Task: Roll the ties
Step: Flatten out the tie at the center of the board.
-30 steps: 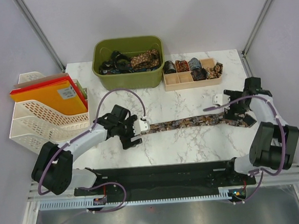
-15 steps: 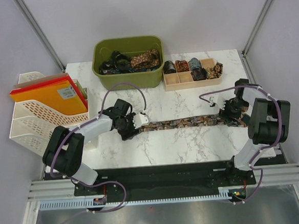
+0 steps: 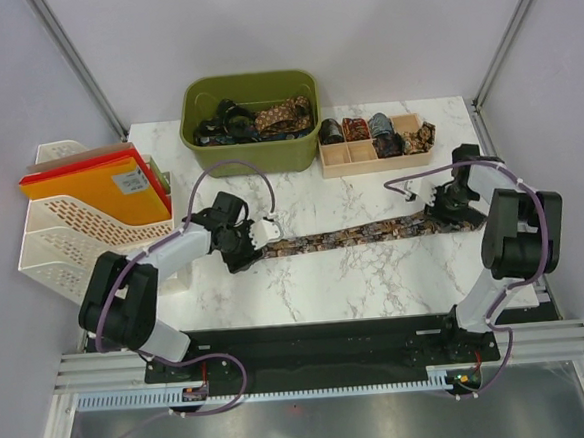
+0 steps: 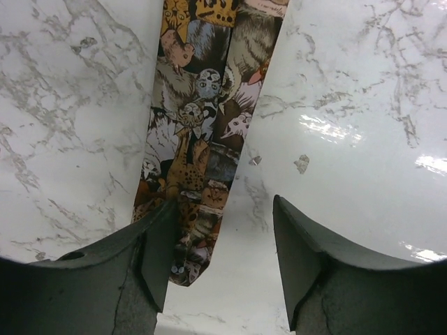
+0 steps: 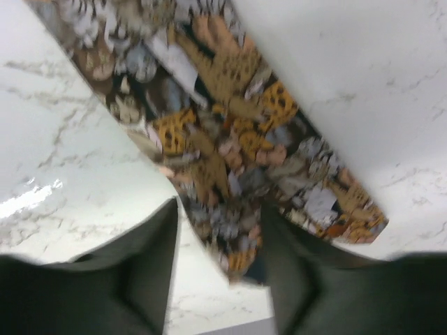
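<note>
The patterned tie [image 3: 358,236] lies flat across the middle of the table [image 3: 357,290], its wide end near the right edge. The left gripper [image 4: 222,223] stands over the narrow tip with jaws half apart, the tip just inside one finger, not pinched. The right gripper [image 5: 220,216] straddles the wide end, jaws about half open, not gripping it.

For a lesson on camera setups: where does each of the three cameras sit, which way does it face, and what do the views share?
Top external: above, behind the arms, looking down on the table; both arms, left gripper and right gripper show.
Left wrist: on the left arm, facing down; its fingers flank the patterned tie at its narrow end.
Right wrist: on the right arm, facing down; its fingers sit over the wide end.
Shared: all three show that tie.
</note>
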You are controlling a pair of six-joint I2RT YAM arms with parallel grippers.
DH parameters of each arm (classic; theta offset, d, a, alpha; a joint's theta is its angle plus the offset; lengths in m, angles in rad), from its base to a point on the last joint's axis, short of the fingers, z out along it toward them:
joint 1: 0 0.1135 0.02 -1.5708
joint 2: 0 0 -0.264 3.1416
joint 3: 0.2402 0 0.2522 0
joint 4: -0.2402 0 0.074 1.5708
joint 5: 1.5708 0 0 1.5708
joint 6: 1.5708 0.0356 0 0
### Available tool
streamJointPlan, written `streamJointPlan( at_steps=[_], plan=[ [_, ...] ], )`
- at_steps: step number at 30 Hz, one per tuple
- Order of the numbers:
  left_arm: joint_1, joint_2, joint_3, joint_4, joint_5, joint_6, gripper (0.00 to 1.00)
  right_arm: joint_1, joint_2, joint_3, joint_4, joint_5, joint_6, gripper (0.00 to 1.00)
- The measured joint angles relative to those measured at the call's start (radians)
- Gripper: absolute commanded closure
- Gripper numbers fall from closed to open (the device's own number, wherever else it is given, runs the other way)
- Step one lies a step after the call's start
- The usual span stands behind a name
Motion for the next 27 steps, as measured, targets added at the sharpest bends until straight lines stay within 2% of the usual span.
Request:
streamJointPlan(
  at_steps=[4, 10, 19, 22, 24, 27],
  plan=[
    [0.032, -0.019, 0.039, -0.065, 0.038, 0.000, 0.35, -0.047, -0.021, 0.040, -0.093, -0.008, -0.011, 0.47],
    [0.045, -0.066, 0.133, -0.112, 0.094, 0.013, 0.33, -0.114, 0.031, 0.233, -0.203, -0.052, 0.067, 0.63],
    [0.045, 0.054, 0.187, -0.141, 0.119, 0.062, 0.34, -0.123, 0.179, 0.222, -0.169, -0.022, 0.237, 0.76],
    [0.045, 0.111, 0.201, -0.140, 0.109, 0.093, 0.43, -0.121, 0.190, 0.221, -0.146, 0.001, 0.275, 0.78],
    [0.047, 0.134, 0.201, -0.142, 0.091, 0.117, 0.53, -0.120, 0.191, 0.221, -0.137, 0.016, 0.296, 0.79],
    [0.053, 0.145, 0.197, -0.144, 0.066, 0.165, 0.61, -0.119, 0.194, 0.222, -0.126, 0.032, 0.319, 0.80]
  ],
)
